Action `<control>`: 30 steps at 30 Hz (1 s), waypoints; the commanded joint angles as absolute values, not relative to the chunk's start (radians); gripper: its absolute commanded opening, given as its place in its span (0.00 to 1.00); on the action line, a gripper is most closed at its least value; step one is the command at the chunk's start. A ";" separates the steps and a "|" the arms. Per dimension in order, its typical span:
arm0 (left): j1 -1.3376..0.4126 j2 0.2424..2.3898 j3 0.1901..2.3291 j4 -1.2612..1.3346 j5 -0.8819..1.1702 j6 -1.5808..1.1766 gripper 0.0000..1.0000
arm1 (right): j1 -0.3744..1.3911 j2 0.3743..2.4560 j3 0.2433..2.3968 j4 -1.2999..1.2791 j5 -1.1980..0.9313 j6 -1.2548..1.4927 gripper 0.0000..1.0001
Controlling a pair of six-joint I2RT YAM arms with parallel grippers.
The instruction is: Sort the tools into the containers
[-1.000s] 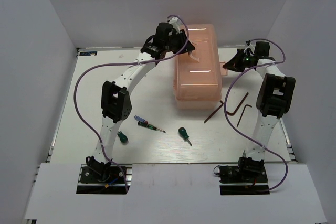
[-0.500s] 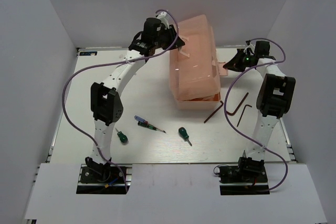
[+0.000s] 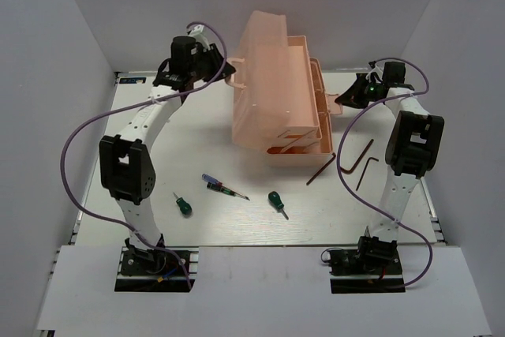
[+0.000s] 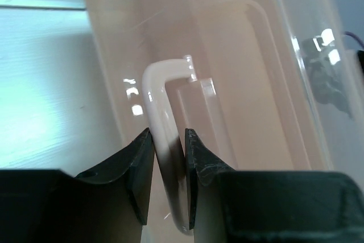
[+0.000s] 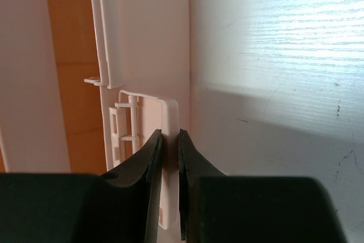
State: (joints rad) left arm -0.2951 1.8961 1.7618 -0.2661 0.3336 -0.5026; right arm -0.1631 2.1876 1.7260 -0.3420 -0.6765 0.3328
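The peach-pink toolbox [image 3: 278, 96] stands fanned open at the back, its lid [image 3: 254, 61] tipped up to the left and the tiers stepped out. My left gripper [image 3: 226, 76] is shut on the white lid handle [image 4: 161, 92]. My right gripper [image 3: 342, 100] is shut on the latch [image 5: 149, 119] at the box's right side. On the table lie two green-handled screwdrivers [image 3: 183, 205] [image 3: 276, 201], a blue-and-red screwdriver [image 3: 222, 187] and three dark hex keys [image 3: 320, 170] [image 3: 360, 161]. What the compartments hold is hidden from me.
White walls close in the table on the left, back and right. Purple cables loop off both arms. The left arm's elbow [image 3: 125, 167] hangs over the table's left side, near one green screwdriver.
The left gripper has swung left and up with the lid handle, and the closed box has opened, its tiers folding out. The right gripper has stayed on the latch.
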 commanded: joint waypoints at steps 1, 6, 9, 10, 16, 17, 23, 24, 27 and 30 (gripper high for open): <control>-0.244 1.847 1.645 -0.331 0.339 -0.397 0.00 | -0.221 2.155 1.744 -0.348 -0.571 0.284 0.00; -0.201 1.806 1.528 -0.302 0.339 -0.379 0.00 | -0.225 2.152 1.740 -0.354 -0.577 0.285 0.00; -0.170 1.795 1.488 -0.293 0.339 -0.368 0.00 | -0.225 2.152 1.735 -0.354 -0.577 0.279 0.00; -0.157 1.795 1.488 -0.293 0.339 -0.356 0.00 | -0.227 2.154 1.733 -0.351 -0.577 0.279 0.00; -0.101 1.795 1.445 -0.352 0.292 -0.336 0.01 | -0.227 2.154 1.732 -0.357 -0.591 0.279 0.00; -0.092 1.795 1.445 -0.368 0.276 -0.336 0.08 | -0.227 2.152 1.735 -0.357 -0.595 0.282 0.00; -0.026 1.760 1.454 -0.465 0.193 -0.345 0.73 | -0.222 2.157 1.744 -0.360 -0.598 0.299 0.00; -0.011 1.750 1.465 -0.465 0.178 -0.345 0.79 | -0.225 2.160 1.746 -0.357 -0.597 0.314 0.00; 0.018 1.717 1.474 -0.494 0.152 -0.356 0.85 | -0.222 2.164 1.746 -0.342 -0.594 0.345 0.00; 0.043 1.684 1.483 -0.494 0.166 -0.365 0.85 | -0.218 2.161 1.740 -0.342 -0.603 0.347 0.00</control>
State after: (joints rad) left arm 0.0383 1.7985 1.4513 -0.4709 0.1802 -0.3668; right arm -0.2008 2.1868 1.7260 -0.3412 -0.6785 0.3321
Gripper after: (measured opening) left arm 0.847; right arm 0.167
